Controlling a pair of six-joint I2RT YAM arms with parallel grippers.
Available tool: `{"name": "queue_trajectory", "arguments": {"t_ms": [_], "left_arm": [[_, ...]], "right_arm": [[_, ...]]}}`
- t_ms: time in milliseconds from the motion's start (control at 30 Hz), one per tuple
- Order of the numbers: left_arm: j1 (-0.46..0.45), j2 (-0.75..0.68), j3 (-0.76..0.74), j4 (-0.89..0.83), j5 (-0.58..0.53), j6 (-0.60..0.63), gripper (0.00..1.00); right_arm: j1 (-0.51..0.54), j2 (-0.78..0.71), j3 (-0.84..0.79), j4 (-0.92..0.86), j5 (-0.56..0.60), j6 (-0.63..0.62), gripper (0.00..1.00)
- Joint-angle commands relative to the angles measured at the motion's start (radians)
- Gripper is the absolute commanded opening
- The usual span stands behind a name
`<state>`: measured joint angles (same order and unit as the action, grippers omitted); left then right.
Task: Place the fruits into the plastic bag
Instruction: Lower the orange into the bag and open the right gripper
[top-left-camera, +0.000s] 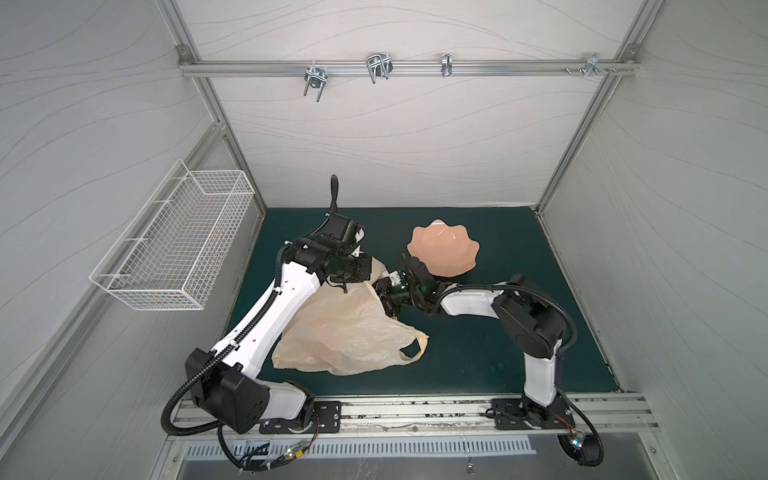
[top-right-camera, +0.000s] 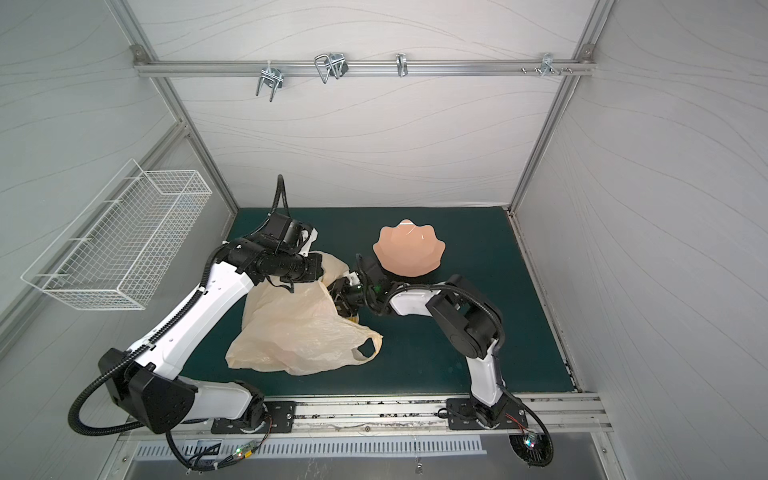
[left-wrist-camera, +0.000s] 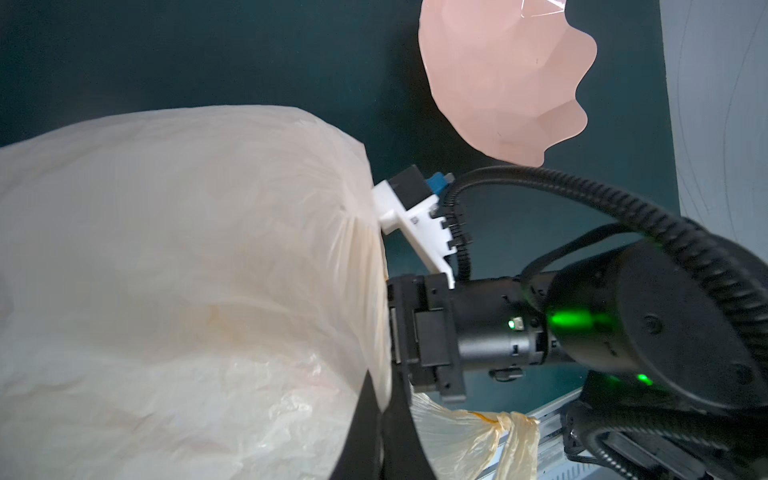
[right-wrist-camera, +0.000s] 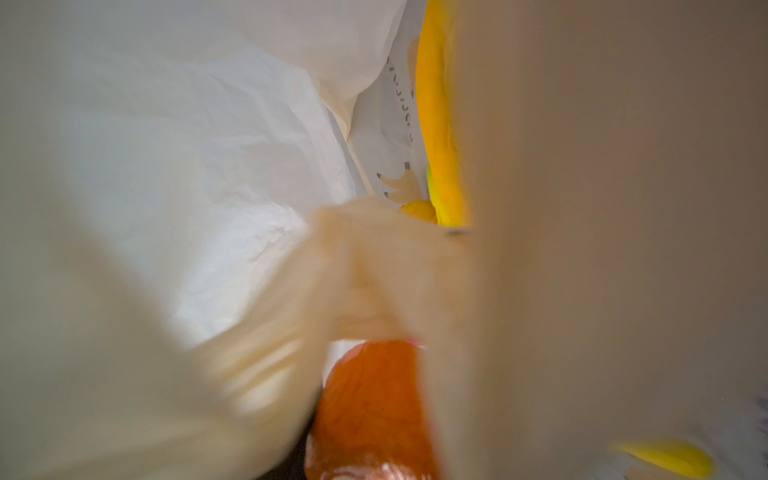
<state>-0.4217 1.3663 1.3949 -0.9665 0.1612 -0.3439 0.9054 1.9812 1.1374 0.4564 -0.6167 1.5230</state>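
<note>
Right wrist view shows us a yellow toy banana (right-wrist-camera: 440, 124) and orange round fruit (right-wrist-camera: 374, 399) inside the crinkly cream-beige plastic bag (top-left-camera: 345, 332) slumped on the dark green mat (top-left-camera: 478, 353). The left gripper (left-wrist-camera: 384, 411) is clamped tight on its rim. The right gripper (top-left-camera: 390, 309) has its jaws hidden inside, so we cannot tell.

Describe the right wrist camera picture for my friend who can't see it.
Blurry close-up from inside the cream plastic bag, its crinkly folds filling the picture. A yellow banana shows between the folds, and an orange fruit lies nearer the camera.
</note>
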Motion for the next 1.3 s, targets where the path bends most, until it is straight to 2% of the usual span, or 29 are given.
{"name": "queue_trajectory", "arguments": {"t_ms": [0, 200, 500, 633, 967, 1000, 1267], "left_arm": [[-0.003, 0.004, 0.020, 0.031, 0.010, -0.005, 0.00], [-0.003, 0.004, 0.015, 0.039, 0.015, -0.010, 0.00], [-0.004, -0.003, 0.008, 0.039, 0.010, -0.008, 0.00], [-0.003, -0.005, 0.008, 0.037, 0.007, -0.007, 0.00], [-0.003, -0.011, 0.004, 0.032, -0.009, -0.001, 0.00], [-0.003, -0.012, 0.004, 0.032, -0.013, 0.002, 0.00], [-0.003, -0.004, 0.017, 0.023, -0.022, 0.017, 0.00]], "right_arm": [[0.032, 0.068, 0.074, -0.007, -0.067, 0.071, 0.16], [0.069, 0.154, 0.180, -0.050, -0.122, 0.097, 0.25], [0.071, 0.153, 0.193, -0.081, -0.139, 0.090, 0.71], [0.062, 0.134, 0.174, -0.055, -0.135, 0.086, 0.87], [0.019, 0.027, 0.087, -0.070, -0.092, 0.029, 0.94], [0.013, 0.009, 0.074, -0.083, -0.085, 0.020, 0.99], [-0.046, -0.158, -0.018, -0.264, -0.005, -0.107, 0.99]]}}
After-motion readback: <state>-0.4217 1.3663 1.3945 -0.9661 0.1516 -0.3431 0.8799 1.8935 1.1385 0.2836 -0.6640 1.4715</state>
